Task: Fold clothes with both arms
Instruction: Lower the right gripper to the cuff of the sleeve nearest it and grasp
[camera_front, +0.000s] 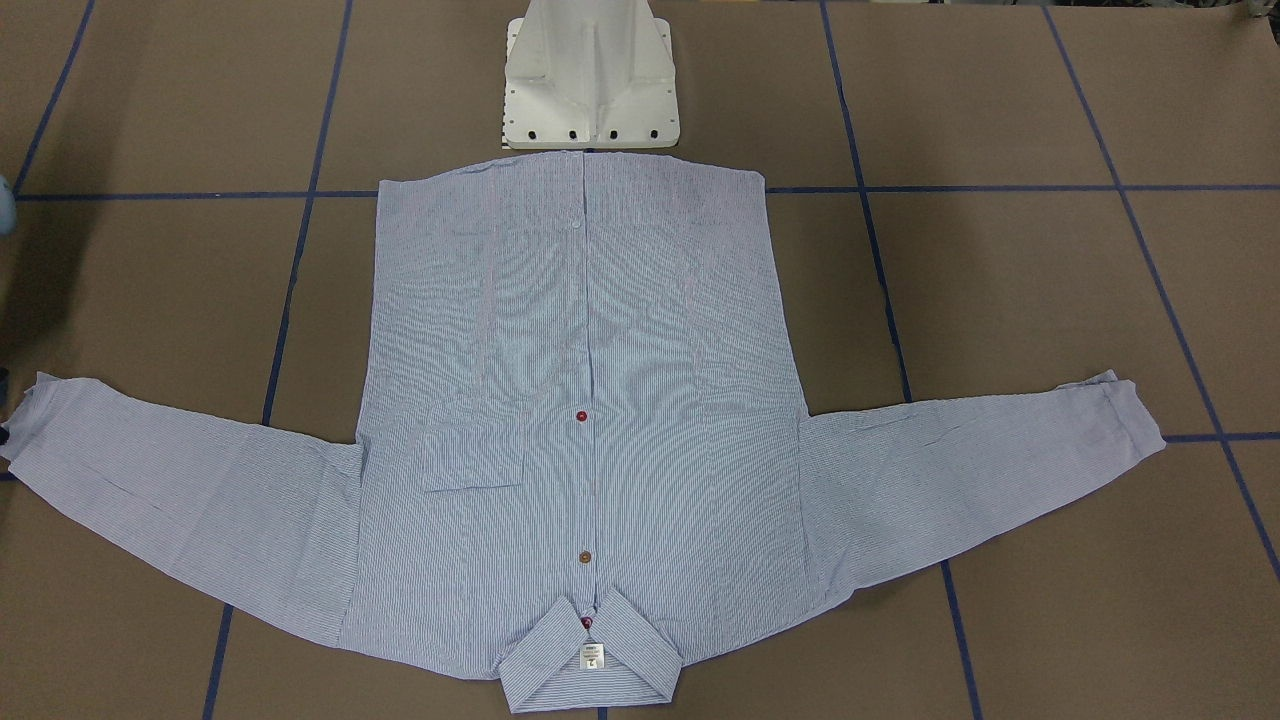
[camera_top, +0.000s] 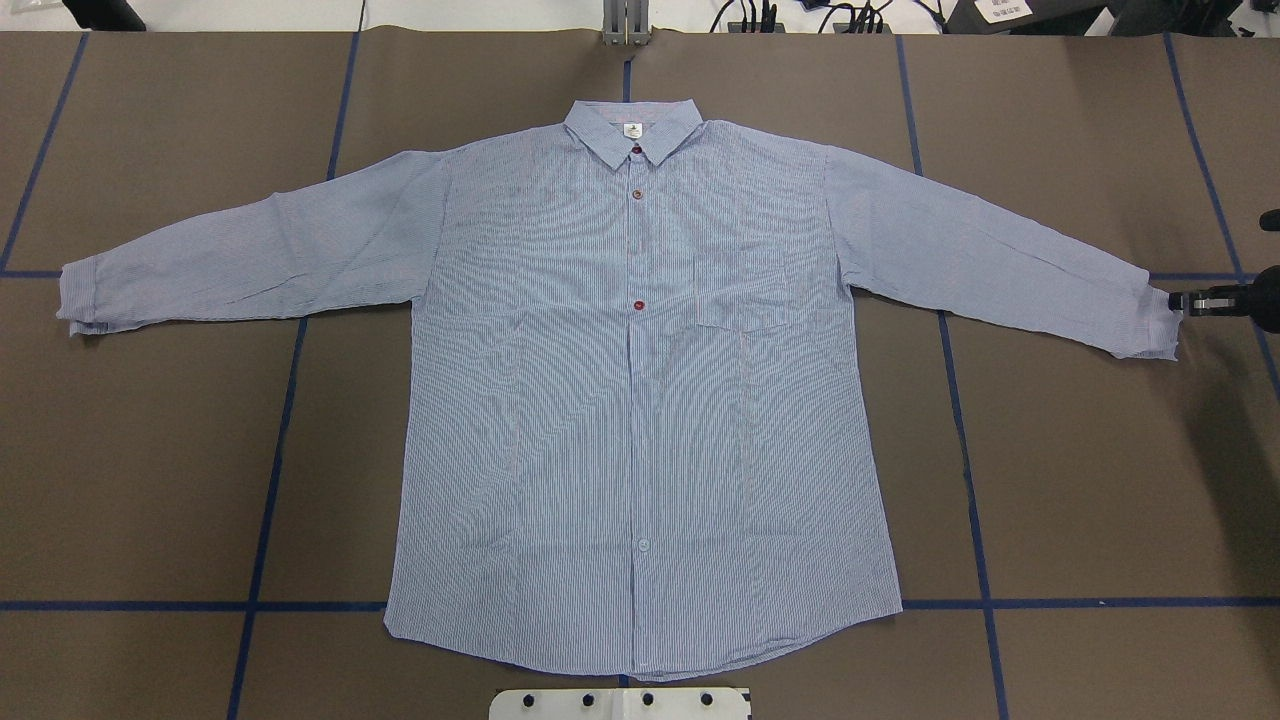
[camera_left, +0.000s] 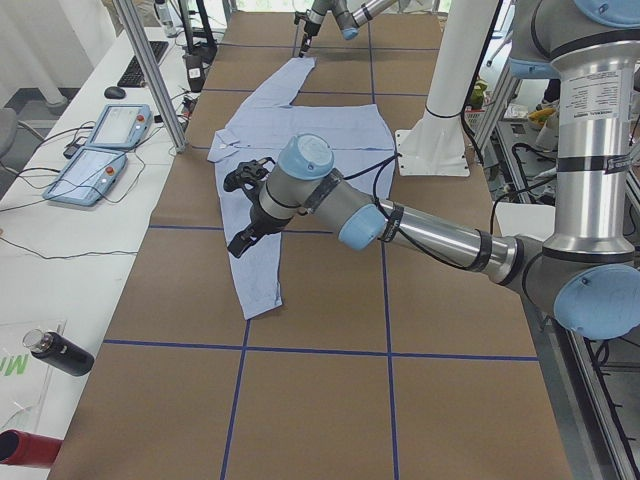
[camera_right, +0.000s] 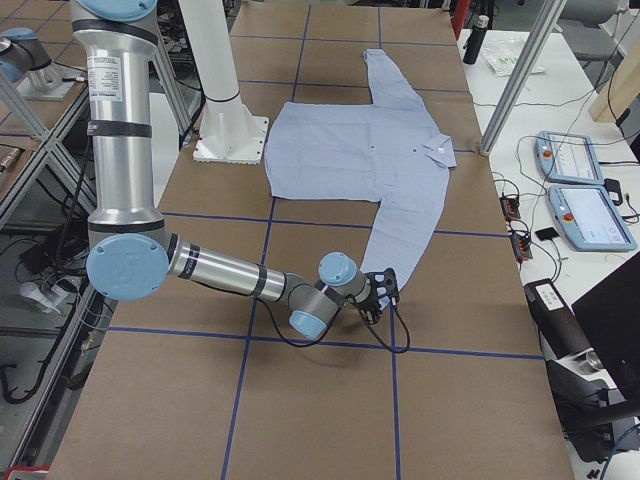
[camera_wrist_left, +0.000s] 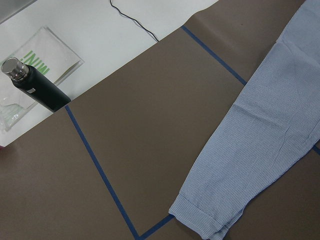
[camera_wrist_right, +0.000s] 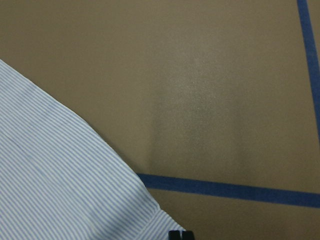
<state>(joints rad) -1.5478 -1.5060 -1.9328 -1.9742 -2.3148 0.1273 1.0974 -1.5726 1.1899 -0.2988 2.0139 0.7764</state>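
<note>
1. The overhead view alone shows the whole striped shirt (camera_top: 640, 400). It lies flat and front up on the brown-papered table (camera_top: 150, 450), sleeves spread, with the collar (camera_top: 633, 130) on the far side from the robot.
2. Overhead, the right gripper (camera_top: 1178, 300) is only at the frame edge. It is low and points steeply down, tips at the sleeve cuff (camera_top: 1150, 315) and touching its edge. The shirt body is well beyond.
3. The right wrist view adds the fingertips (camera_wrist_right: 174, 234), pressed together just beside the cuff hem. I can't tell if any cloth is caught.
4. The exterior right view shows the right arm (camera_right: 220, 270) stretched low across the table, wrist at the cuff.
5. The left gripper (camera_left: 245, 205) shows in the exterior left view only. It hangs over the other sleeve, with the left arm (camera_left: 420, 230) reaching out level. I can't tell whether it is spread or pressed together.
6. The left wrist view shows no fingers, just that sleeve's rolled cuff (camera_wrist_left: 200, 217) below and a dark flask (camera_wrist_left: 35, 85) well off to the side.
</note>
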